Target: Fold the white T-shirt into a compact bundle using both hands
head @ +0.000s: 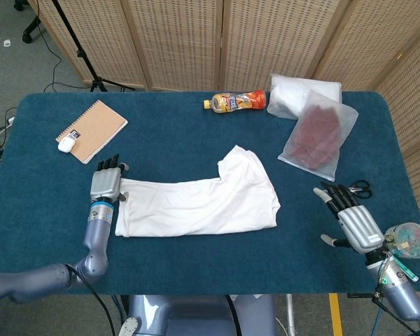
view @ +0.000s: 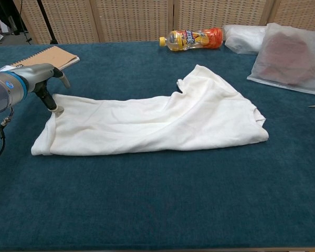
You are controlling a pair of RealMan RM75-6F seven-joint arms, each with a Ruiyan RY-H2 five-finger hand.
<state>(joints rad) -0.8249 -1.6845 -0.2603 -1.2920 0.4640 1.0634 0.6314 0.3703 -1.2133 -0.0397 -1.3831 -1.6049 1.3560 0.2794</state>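
The left robot hand sits at the left end of the white T-shirt, one fingertip touching the cloth; whether it pinches the edge cannot be told. The shirt lies mid-table, already folded into a long band running left to right, so its free end lies rightward from that hand. The right robot hand hovers well apart from the shirt's right end, fingers spread, holding nothing. A clear bag behind holds something dark red.
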